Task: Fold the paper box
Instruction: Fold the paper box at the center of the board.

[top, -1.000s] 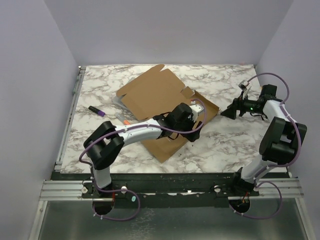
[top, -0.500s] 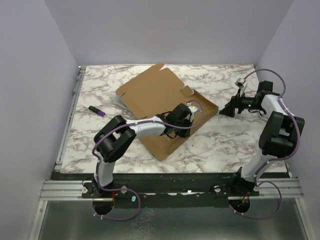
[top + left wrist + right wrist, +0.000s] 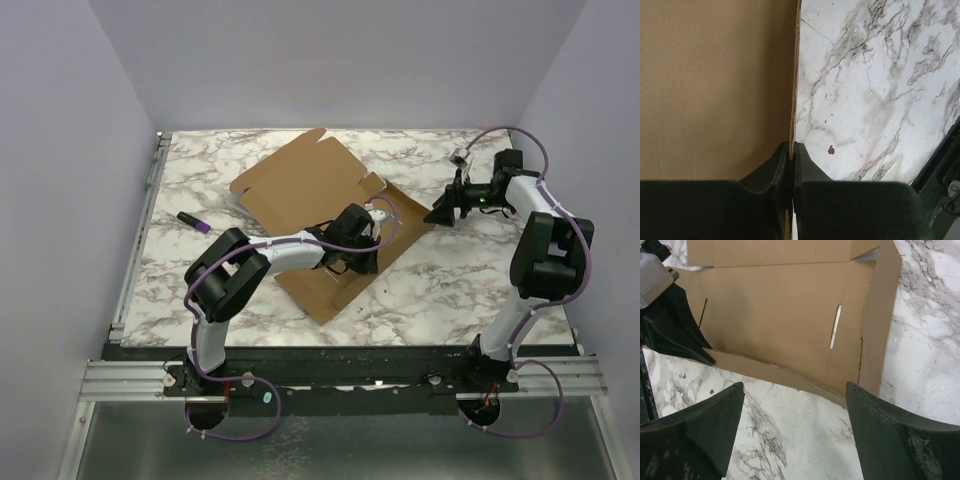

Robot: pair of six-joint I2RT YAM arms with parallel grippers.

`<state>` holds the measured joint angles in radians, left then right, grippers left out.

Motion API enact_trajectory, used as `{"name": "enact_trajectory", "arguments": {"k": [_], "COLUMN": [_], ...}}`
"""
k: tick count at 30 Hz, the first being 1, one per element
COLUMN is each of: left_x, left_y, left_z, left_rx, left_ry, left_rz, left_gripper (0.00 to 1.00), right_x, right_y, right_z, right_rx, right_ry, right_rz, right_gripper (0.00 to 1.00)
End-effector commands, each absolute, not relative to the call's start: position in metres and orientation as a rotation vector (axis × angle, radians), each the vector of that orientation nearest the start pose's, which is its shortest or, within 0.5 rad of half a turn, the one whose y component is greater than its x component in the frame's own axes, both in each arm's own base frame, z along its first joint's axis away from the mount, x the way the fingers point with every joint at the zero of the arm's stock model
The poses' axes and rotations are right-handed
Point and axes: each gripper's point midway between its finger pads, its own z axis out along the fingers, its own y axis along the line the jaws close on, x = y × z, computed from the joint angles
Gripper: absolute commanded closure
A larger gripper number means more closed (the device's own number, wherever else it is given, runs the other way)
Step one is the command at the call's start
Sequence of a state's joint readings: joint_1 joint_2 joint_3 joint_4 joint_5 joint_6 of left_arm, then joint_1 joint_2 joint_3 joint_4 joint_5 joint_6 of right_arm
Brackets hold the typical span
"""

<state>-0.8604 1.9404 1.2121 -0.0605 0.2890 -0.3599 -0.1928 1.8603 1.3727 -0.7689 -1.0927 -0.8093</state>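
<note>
The paper box (image 3: 300,185) is a flat brown die-cut cardboard sheet lying at an angle in the middle of the marble table. My left gripper (image 3: 367,238) sits at the sheet's right side, shut on a raised flap edge. In the left wrist view the thin cardboard edge (image 3: 796,75) runs straight up from between the closed jaws (image 3: 793,146). My right gripper (image 3: 436,214) hovers open just off the sheet's right corner with nothing between its fingers. In the right wrist view, its gripper (image 3: 795,387) frames bare marble, with the box (image 3: 775,315) just beyond.
A purple marker (image 3: 193,221) lies on the table left of the sheet. The table's metal rail (image 3: 135,250) runs along the left side. Lilac walls close in the back and both sides. Bare marble (image 3: 450,280) lies in front of the sheet's right corner.
My left gripper has shut on the box's flap edge, and that arm's elbow shifted slightly right. My right gripper has moved back and left, closer to the sheet's right corner, staying open.
</note>
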Motion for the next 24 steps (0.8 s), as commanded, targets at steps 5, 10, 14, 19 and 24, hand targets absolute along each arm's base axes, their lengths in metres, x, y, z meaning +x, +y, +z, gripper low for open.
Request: {"name": "enact_trajectory", "arguments": {"k": [5,10,14,19,24], "left_x": [0.247,0.247,0.246,0.247,0.247], "left_y": [-0.398,-0.398,-0.397,-0.397,-0.392], "left_z": [0.044,0.042,0.041,0.042,0.040], "left_rx": [0.771,0.767,0.772,0.768,0.744], "left_ry": [2.441,2.447,2.450,2.448,2.466], "left_rz": [-0.967,-0.980,-0.985,-0.986,-0.983], "left_gripper": [0.98,0.98,0.98,0.98,0.99], "right_x": [0.438,0.443,0.443,0.474,0.475], "right_y": [0.058,0.057,0.065,0.041,0.029], "right_z": [0.111,0.087,0.075,0.049,0.046], "right_rx": [-0.843,-0.874,-0.932,-0.842,-0.779], "right_ry": [2.141,2.204,2.239,2.390,2.404], "right_rz": [0.839,0.751,0.735,0.515,0.420], "right_gripper": [0.12,0.15,0.18,0.50,0.61]}}
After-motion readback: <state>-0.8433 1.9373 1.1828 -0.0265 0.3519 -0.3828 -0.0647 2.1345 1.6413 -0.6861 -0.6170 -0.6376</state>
